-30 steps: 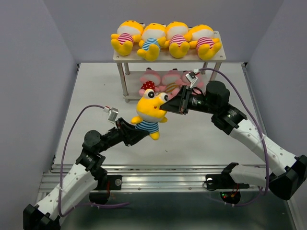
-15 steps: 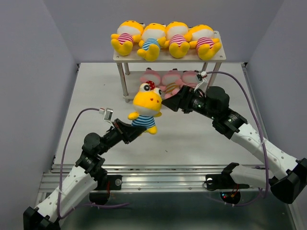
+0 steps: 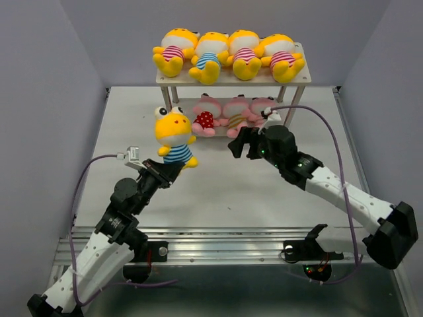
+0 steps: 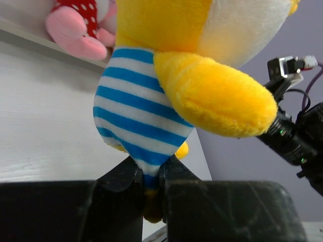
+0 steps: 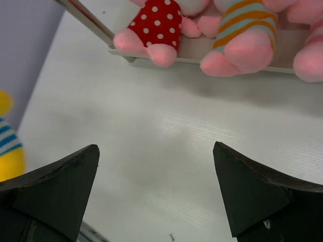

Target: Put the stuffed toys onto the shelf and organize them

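Observation:
My left gripper (image 3: pixel 169 166) (image 4: pixel 150 174) is shut on the bottom of a yellow stuffed toy (image 3: pixel 173 134) (image 4: pixel 144 118) in a blue-striped shirt and holds it upright above the table, just left of the shelf (image 3: pixel 228 82). Several yellow toys (image 3: pixel 228 54) lie in a row on the top board. Three pink toys sit on the lower board: red-dotted (image 3: pixel 205 119) (image 5: pixel 159 22), orange-striped (image 3: pixel 234 117) (image 5: pixel 242 30) and a third (image 3: pixel 262 107) at the right. My right gripper (image 3: pixel 239 145) (image 5: pixel 156 148) hangs open and empty over bare table before the lower tier.
The lower board's left end (image 3: pixel 177 137), beside the red-dotted toy, shows bare. Grey walls close in the white table (image 3: pixel 225 185) on three sides. A metal rail (image 3: pixel 218 241) runs along the near edge. The right arm (image 4: pixel 292 141) shows beyond the held toy in the left wrist view.
The right gripper let go of the yellow toy's head, opened wide and drew back. The left gripper carried the toy left, toward the shelf's left end.

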`<state>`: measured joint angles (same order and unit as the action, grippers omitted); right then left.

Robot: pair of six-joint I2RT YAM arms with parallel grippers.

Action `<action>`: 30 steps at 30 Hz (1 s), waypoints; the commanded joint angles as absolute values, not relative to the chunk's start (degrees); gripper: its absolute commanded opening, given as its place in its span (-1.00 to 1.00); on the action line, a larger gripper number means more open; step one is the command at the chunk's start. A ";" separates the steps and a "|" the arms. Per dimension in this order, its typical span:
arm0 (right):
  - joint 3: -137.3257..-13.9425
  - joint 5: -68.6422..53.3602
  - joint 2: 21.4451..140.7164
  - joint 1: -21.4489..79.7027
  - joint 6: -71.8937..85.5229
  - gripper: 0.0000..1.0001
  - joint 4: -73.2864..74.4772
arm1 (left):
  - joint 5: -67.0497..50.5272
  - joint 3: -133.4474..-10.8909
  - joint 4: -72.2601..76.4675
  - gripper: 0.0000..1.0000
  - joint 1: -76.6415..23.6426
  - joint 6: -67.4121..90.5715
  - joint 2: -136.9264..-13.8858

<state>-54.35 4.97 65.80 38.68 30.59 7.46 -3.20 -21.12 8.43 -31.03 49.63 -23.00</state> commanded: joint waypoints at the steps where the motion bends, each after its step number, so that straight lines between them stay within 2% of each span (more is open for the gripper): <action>1: -53.88 14.12 71.88 46.91 16.91 1.00 -4.80 | 9.03 -25.31 0.11 -1.00 -31.03 50.27 -20.05; 3: -51.95 19.13 76.00 50.26 8.14 1.00 -14.27 | 11.24 -25.57 -3.76 -1.00 -30.94 51.15 -17.32; 7: -56.68 18.37 85.50 51.32 3.70 1.00 -20.73 | 15.90 -25.67 -14.12 -1.00 -31.03 54.40 -13.63; 18: -70.04 24.79 107.66 51.86 -6.32 1.00 -39.98 | 13.98 -23.29 -21.62 -1.00 -31.03 57.48 -1.59; 30: -86.21 34.19 123.21 51.86 -12.57 1.00 -40.08 | 10.46 -21.88 -20.48 -1.00 -31.03 57.92 -1.67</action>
